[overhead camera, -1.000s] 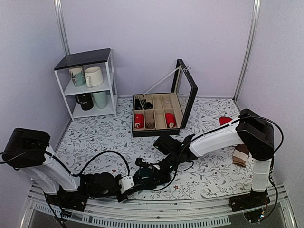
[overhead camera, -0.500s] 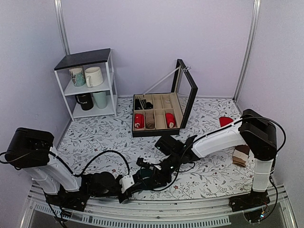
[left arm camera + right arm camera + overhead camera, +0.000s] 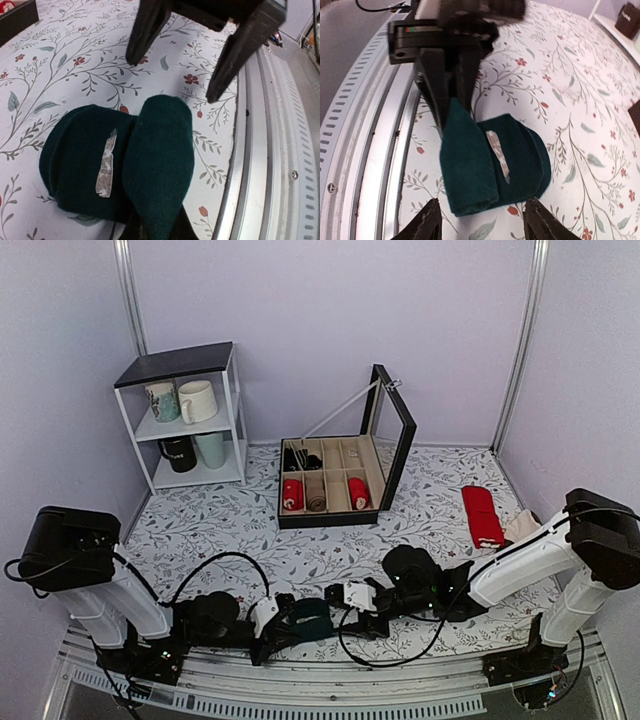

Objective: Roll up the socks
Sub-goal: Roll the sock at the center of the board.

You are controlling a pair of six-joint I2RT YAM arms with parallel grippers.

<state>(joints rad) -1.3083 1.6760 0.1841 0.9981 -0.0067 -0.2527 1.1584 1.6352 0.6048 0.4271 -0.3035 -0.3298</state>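
Note:
The socks (image 3: 312, 618) are a dark teal, partly rolled bundle near the table's front edge, with a pale paper sliver lying on them. One flap of the socks (image 3: 157, 165) narrows down into my left gripper (image 3: 156, 234), which is shut on its end. In the right wrist view the socks (image 3: 515, 160) lie just beyond my right gripper (image 3: 485, 222), whose fingers stand open on either side and touch nothing. The left gripper (image 3: 451, 95) pinches the flap from the left. From above, the right gripper (image 3: 340, 600) sits just right of the bundle.
An open black compartment box (image 3: 392, 440) with rolled red and beige socks stands at mid-back. Flat red socks (image 3: 483, 515) and a beige piece (image 3: 521, 528) lie at the right. A white shelf (image 3: 185, 360) with mugs is back left. The metal rail (image 3: 300, 702) and cables run along the front.
My right gripper has opened and drawn back to the right off the socks, its arm swinging right and uncovering the red socks. The left gripper has closed on the flap.

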